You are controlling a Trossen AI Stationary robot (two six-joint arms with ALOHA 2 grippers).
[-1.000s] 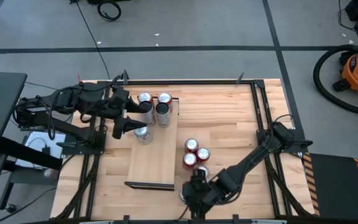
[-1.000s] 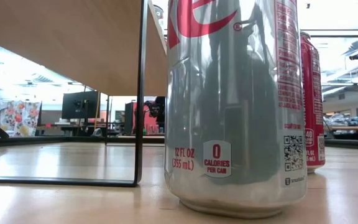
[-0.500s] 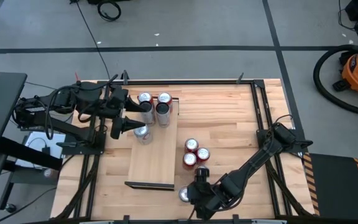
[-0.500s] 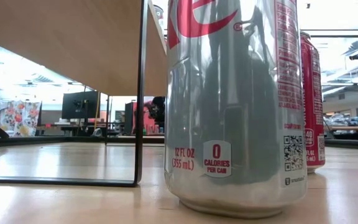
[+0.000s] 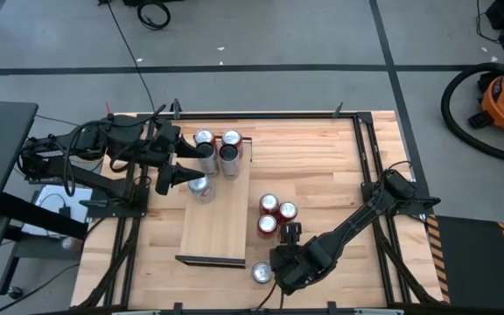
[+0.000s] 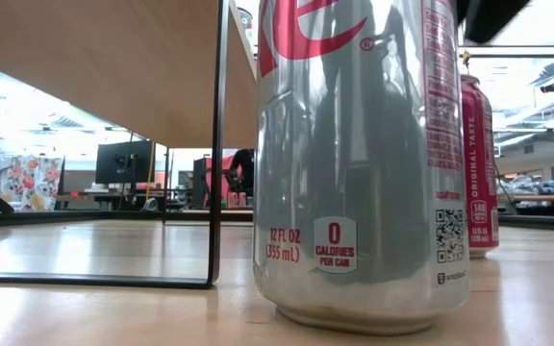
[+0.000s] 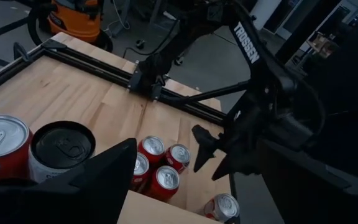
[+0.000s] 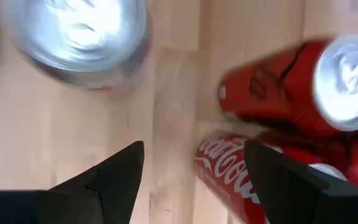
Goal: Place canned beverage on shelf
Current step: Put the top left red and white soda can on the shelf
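The shelf (image 5: 217, 229), a pale board on dark end frames, stands left of the table's middle with several cans (image 5: 227, 156) at its far end. My left gripper (image 5: 198, 163) is open beside those cans. Four red cans (image 5: 269, 205) stand on the table to the right of the shelf, and a silver can (image 5: 261, 273) stands near the front edge. My right gripper (image 5: 288, 233) is open just on the near side of the red cans. In the right wrist view (image 8: 194, 149) a red can's side (image 8: 225, 171) shows between its fingers.
The silver can (image 6: 359, 163) fills the low view, with a red can (image 6: 479, 168) behind it and the shelf's dark end frame (image 6: 219, 144) to its left. A dark frame (image 5: 370, 166) runs along the table's edges. Bare wood lies right of the red cans.
My right gripper has moved from near the table's front edge toward the far edge, past the silver can, up to the red cans. It has stayed open. In the low view the red can behind the silver one now shows farther off.
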